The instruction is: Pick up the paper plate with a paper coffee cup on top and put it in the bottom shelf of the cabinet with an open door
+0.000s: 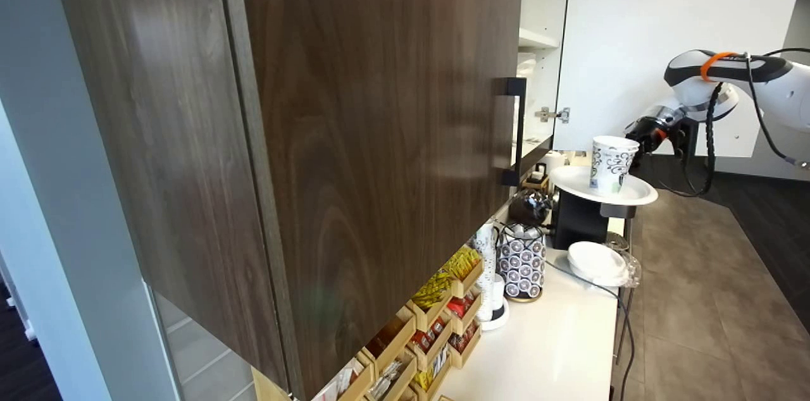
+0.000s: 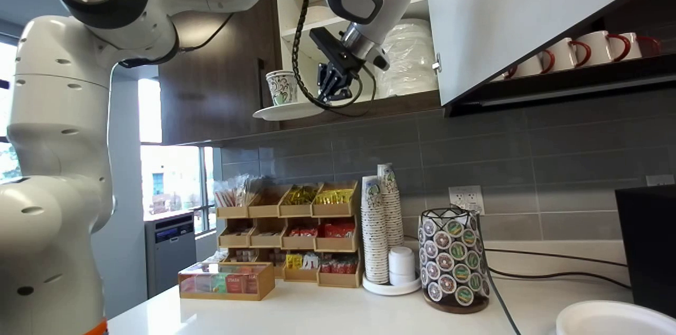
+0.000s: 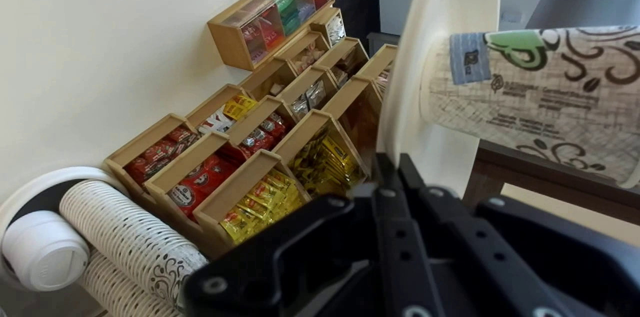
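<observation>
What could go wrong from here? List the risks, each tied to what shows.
The claw pinches the plate only at its rim, so it may tip. The cup stands on it ungripped and could slide or topple. The wrapped stack on the bottom shelf takes up room and might get bumped.

Below my gripper (image 3: pixel 396 159) I see wooden bins (image 2: pixel 299 242), stacked cups (image 2: pixel 375 229) and a pod holder (image 2: pixel 453 263); off to the gripper's side, white mugs (image 2: pixel 595 52).

All views share the plate (image 1: pixel 576 183), wrist nearest
</observation>
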`<action>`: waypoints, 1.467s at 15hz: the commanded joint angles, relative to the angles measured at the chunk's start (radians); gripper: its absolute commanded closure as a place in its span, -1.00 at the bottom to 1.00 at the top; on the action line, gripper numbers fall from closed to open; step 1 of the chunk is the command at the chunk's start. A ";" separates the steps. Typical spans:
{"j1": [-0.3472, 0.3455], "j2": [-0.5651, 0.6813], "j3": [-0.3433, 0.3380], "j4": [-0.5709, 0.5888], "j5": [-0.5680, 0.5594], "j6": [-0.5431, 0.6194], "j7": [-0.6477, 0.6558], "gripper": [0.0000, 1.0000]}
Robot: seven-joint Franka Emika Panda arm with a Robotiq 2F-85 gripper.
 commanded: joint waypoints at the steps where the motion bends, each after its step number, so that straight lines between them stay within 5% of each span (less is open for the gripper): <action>1: 0.016 0.036 -0.013 0.094 0.042 -0.045 0.107 0.98; 9: 0.025 0.026 -0.010 0.090 0.038 -0.008 0.087 0.98; 22: 0.049 0.097 0.007 0.288 0.139 0.044 0.319 0.98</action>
